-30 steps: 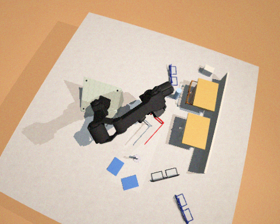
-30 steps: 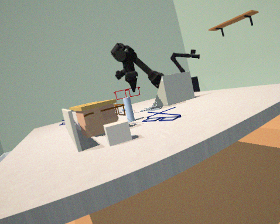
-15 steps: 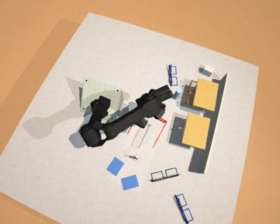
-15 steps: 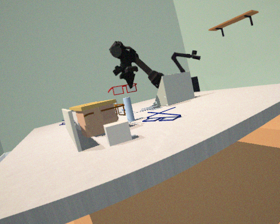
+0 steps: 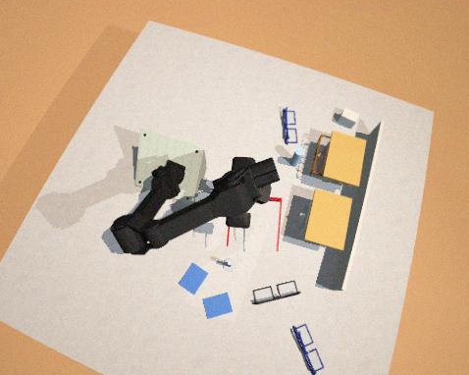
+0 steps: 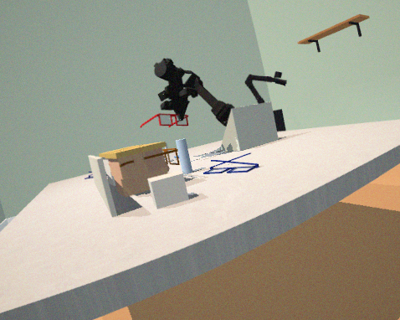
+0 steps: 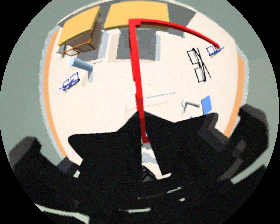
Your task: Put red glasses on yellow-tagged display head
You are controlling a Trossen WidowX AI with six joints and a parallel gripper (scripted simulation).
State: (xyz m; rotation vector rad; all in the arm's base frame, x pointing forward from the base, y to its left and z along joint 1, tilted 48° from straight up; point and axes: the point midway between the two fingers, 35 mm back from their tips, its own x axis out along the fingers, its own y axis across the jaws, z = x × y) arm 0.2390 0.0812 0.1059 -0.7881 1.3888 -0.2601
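Observation:
My gripper (image 6: 181, 118) (image 7: 140, 113) is shut on the front frame of the red glasses (image 5: 279, 225) (image 6: 150, 121) (image 7: 136, 65), high above the table; the arm hides the fingertips in the top view. There the temples point toward the bottom of the view, not toward the heads. One display head (image 5: 329, 219) (image 7: 116, 15) has a yellow top and no glasses visible on it. The other head (image 5: 345, 158) (image 6: 143, 175) (image 7: 80, 25) also has a yellow top and wears brown glasses (image 6: 160, 155). I cannot make out a tag on either head.
A light blue cylinder (image 5: 298, 156) (image 6: 183, 156) (image 7: 81, 64) stands before the brown-glasses head. A white block (image 5: 349, 116) (image 6: 168, 192) is beside that head. A long upright panel (image 6: 101, 183) runs behind both heads. Blue glasses (image 6: 233, 170), black glasses and two blue squares (image 5: 193, 278) (image 5: 217, 305) lie around.

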